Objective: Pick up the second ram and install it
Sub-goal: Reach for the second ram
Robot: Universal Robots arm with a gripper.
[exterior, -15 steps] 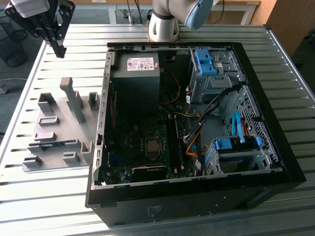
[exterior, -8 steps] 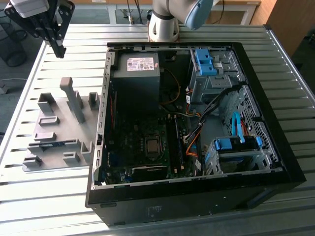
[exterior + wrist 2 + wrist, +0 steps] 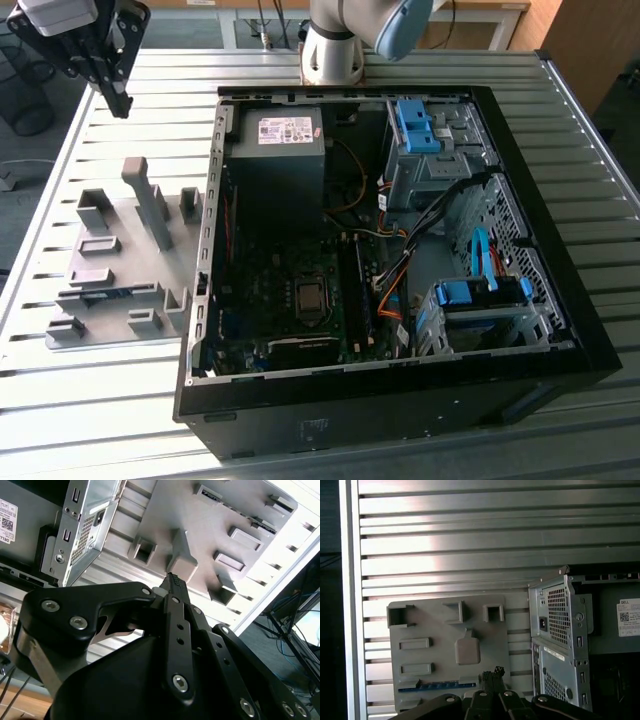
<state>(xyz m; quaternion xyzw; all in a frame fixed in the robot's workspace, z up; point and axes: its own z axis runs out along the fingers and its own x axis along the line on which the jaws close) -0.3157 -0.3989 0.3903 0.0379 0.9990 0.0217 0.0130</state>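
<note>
Hanging above the slatted metal worktop (image 3: 100, 400) at the exterior view's upper left, the tool (image 3: 121, 106) is well clear of everything, fingers drawn narrow to a single point and holding nothing. Second wrist view confirms it: tool (image 3: 173, 580) tips are pressed together with no gap. The second ram (image 3: 108, 293) stands on its long edge in a slot of the grey holder tray (image 3: 110, 215), a thin blue strip near the tray's edge. The exterior view barely catches it, but the first wrist view shows the second ram (image 3: 437, 685) plainly as a blue line, with the tool (image 3: 492, 673) tips close by its end in the picture. A tall grey post (image 3: 150, 200) stands on the tray between tool and ram slot. To the exterior view's right of the tray sits the open computer case (image 3: 560, 300), with power supply (image 3: 275, 150), bright blue drive-bay clips (image 3: 415, 125) and loose cables (image 3: 395, 290) inside.
</note>
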